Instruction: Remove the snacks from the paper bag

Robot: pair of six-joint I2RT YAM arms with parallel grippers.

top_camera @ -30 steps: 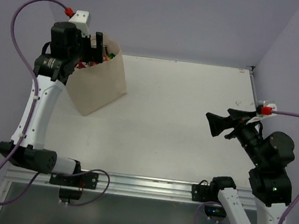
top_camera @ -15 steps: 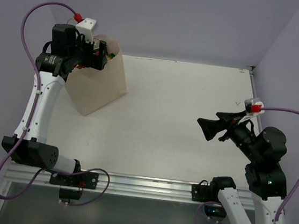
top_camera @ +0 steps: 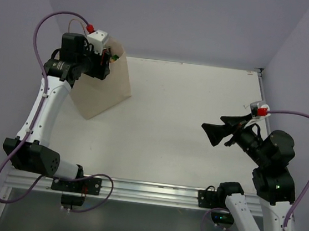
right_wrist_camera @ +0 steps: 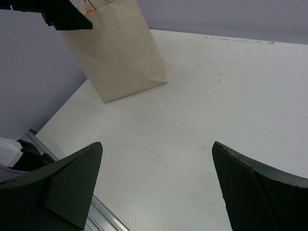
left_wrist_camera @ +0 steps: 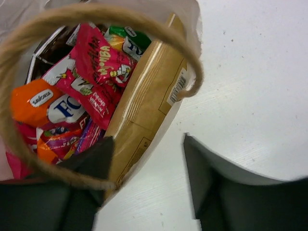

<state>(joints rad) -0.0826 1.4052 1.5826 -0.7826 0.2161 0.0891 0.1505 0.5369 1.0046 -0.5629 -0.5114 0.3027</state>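
snacks (left_wrist_camera: 91,82) in standing paper bag (top_camera: 104,90), left jaws apart astride its rim, right jaws wide apart over table (top_camera: 170,123)

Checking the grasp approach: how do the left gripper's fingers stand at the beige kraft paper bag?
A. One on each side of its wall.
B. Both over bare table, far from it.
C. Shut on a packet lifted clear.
A: in the left wrist view, the left gripper has one finger over the crinkly foil snack packets inside the beige kraft paper bag and the other over the white table outside, jaws apart.
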